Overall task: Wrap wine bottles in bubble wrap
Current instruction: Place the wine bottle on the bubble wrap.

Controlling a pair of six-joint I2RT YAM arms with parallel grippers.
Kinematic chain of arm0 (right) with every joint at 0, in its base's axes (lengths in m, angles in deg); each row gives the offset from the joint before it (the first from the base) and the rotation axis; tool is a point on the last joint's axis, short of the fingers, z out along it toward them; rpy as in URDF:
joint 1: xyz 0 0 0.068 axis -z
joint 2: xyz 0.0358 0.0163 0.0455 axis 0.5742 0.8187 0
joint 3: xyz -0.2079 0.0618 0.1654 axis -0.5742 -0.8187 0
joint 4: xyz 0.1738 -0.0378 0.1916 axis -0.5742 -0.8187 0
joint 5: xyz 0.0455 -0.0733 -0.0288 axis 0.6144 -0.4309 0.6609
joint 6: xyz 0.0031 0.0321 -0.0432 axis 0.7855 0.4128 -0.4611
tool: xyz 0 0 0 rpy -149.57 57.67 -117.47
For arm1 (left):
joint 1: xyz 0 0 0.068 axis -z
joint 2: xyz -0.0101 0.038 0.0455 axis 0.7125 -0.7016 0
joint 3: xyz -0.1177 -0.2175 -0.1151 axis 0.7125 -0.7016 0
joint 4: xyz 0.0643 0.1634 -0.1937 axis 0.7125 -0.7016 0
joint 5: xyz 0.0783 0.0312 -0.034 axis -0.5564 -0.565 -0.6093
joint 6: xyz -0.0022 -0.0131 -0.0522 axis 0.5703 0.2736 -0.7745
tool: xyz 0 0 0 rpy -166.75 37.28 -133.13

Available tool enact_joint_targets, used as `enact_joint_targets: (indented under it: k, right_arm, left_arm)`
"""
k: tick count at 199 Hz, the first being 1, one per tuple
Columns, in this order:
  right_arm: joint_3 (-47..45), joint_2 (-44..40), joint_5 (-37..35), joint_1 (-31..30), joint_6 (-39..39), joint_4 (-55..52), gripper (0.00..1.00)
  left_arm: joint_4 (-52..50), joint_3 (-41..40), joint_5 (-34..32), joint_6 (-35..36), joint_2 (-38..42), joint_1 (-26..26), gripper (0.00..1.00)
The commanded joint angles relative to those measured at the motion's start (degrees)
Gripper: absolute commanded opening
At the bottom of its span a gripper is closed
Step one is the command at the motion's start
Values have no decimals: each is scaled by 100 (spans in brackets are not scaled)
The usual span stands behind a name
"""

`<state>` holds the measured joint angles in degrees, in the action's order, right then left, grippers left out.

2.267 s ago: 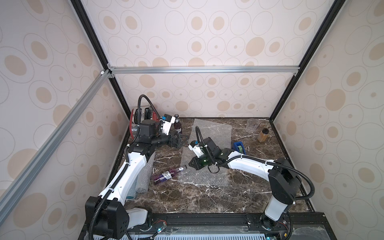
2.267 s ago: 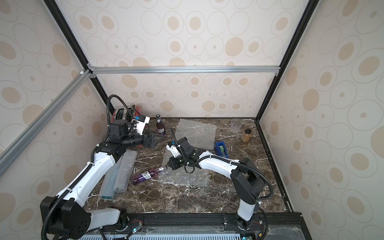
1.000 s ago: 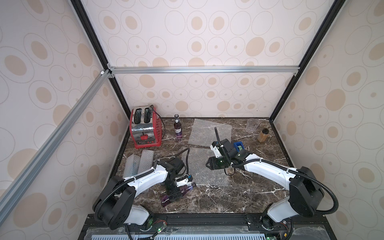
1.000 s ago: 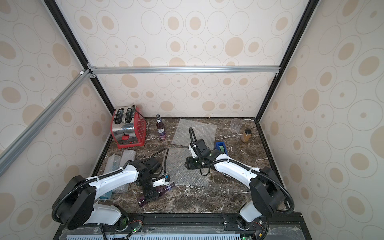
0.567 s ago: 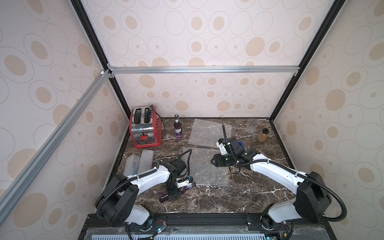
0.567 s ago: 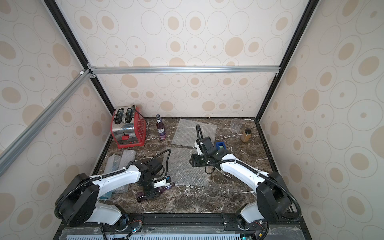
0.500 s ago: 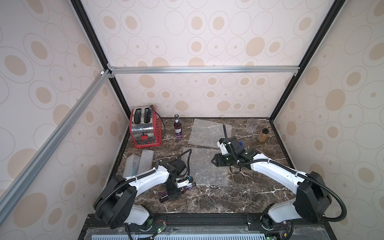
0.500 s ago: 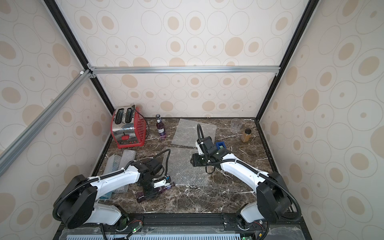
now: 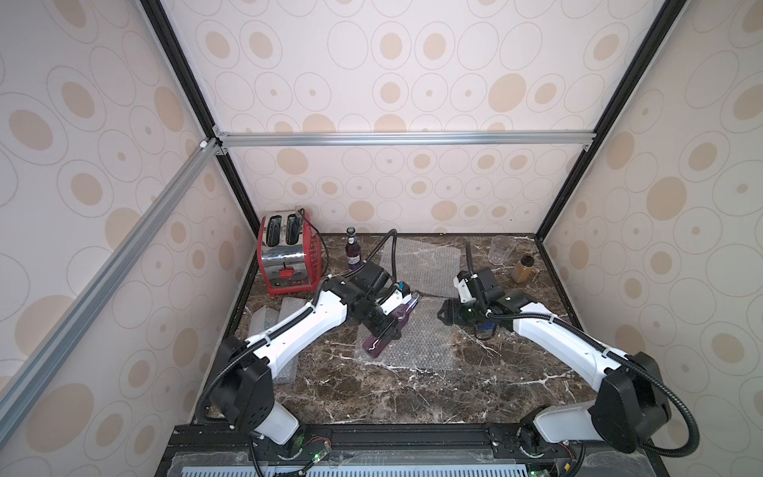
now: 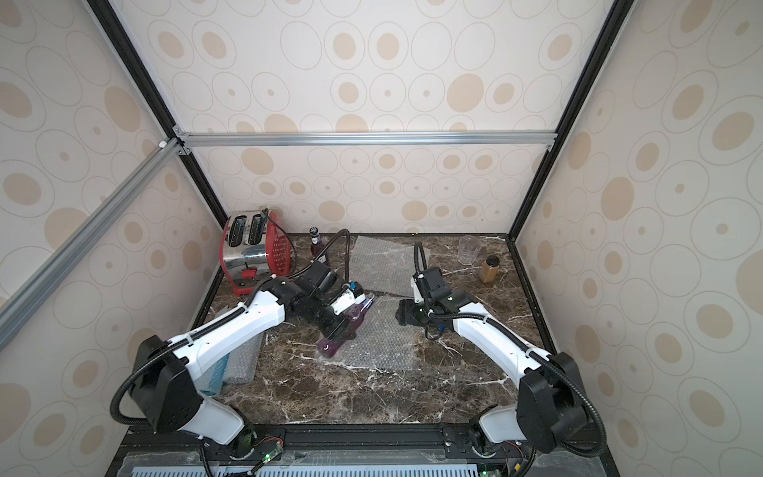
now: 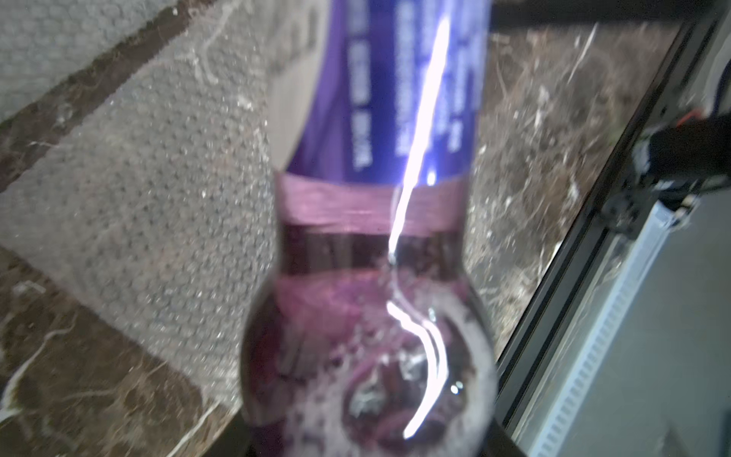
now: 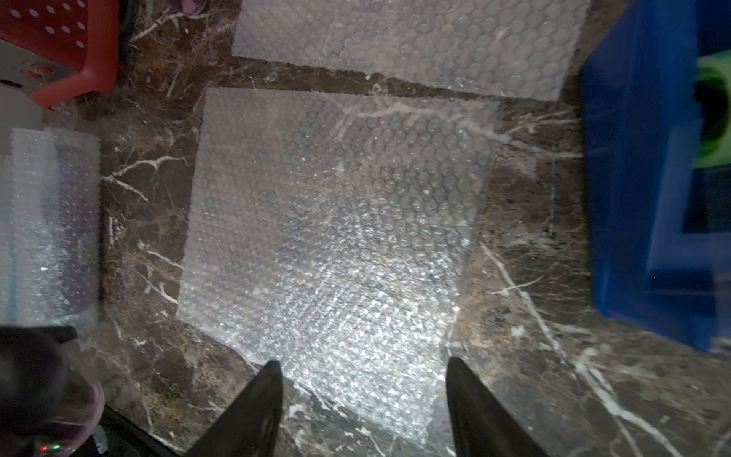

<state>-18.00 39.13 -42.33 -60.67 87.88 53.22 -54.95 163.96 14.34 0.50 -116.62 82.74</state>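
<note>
Left claw: the left claw is clamped around the middle of a purple bottle, which is tilted with its base low and its cap raised.
Bottle place: it is over the near-left part of the middle sheet of bubble wrap. I cannot tell whether the base touches the sheet. It looks ready to be set down base-first on the sheet.
Right claw: the right claw is partly open and holds nothing. It hangs at the sheet's right edge, probably to pin or lift that side.
Sheet: it lies flat on the bench with its edges free all round.
Beyond the sheet's far edge: a second sheet lies there, separated by a thin strip of bare bench. A standing bottle is further left.
Left of the sheet: two rolled bundles lie well apart from it.
Right of the sheet: a blue box sits just beside it and crowds the right claw.
Open room: the bare bench on the sheet's near side gives the most space for rolling.
</note>
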Motion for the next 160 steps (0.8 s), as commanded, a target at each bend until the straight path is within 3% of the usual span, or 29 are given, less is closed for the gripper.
enact_joint_targets:
  k: [1,35,55,94,136,160]
  right_arm:
    - [-348,-68,218,315,108,-270,73]
    - [-887,43,811,769,295,111,74]
    - [-1073,186,1103,886,384,364,72]
    - [-1158,737,1361,921,462,527,69]
    - [-1255,1080,1582,920,665,942,67]
    - [-1265,1203,1726,927,736,1068,67]
  left_arm:
    - [1036,360,842,-1695,-370,7,3]
    - [1775,544,633,-3072,-1150,-29,2]
    - [1975,566,585,-3494,-1487,-25,3]
    - [1664,420,121,-3649,-1703,-8,2]
    - [1675,377,154,-3815,-1763,-27,2]
    - [1986,77,493,-4164,-1874,-26,3]
